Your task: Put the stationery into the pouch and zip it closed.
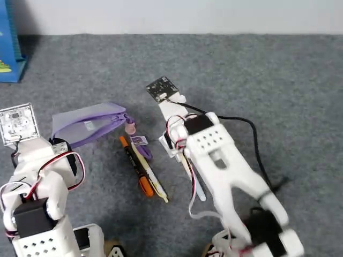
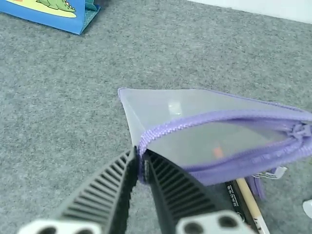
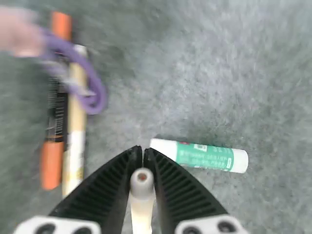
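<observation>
Pinched shut on 1 end of the pouch [image 2: 195, 112], right where the purple zipper begins: the left gripper [image 2: 140, 158], jaws pressed together over the fabric. Hangs over the grey table [image 1: 268, 80] in front of the left arm, this translucent purple pouch, stretched away from the jaws with its zipper undone and its mouth gaping. Shows a small orange spot through the wall, too faint to name.

Just beside the pouch's far end, 2 long pieces side by side and touching: an orange-capped marker [image 1: 135, 163] with a black barrel and a pale pencil [image 1: 153, 179]. Draped across their upper ends, a purple loop [image 3: 92, 87].

Closed around a white stick [image 3: 141, 195] held lengthwise between the jaws: the right gripper [image 3: 143, 150], tips nearly meeting just above the table. Lying flat near those tips, a glue stick [image 3: 200, 156] with a green label, apart from the marker and pencil.

At the table's far left corner, a blue box [image 1: 8, 48].
</observation>
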`<action>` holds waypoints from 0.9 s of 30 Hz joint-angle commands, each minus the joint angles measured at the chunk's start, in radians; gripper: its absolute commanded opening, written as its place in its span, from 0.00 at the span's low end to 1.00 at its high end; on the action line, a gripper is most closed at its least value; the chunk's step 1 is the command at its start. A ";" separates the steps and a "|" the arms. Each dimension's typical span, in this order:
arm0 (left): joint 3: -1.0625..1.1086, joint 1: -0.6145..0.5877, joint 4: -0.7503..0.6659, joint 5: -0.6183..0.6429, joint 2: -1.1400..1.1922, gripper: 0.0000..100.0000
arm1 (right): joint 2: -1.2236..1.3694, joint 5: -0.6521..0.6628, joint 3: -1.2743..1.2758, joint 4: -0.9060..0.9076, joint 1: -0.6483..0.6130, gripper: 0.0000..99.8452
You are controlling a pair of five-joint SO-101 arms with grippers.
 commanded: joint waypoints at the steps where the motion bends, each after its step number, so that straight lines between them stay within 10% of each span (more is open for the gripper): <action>1: -0.013 -0.005 -0.028 0.000 0.009 0.01 | -0.214 -0.011 -0.055 0.074 -0.064 0.01; 13: -0.013 -0.005 -0.026 0.002 0.009 0.01 | -0.443 -0.061 -0.049 0.114 -0.188 0.01; 27: -0.010 -0.005 -0.026 0.002 0.009 0.01 | 0.021 -0.066 0.140 -0.110 -0.179 0.12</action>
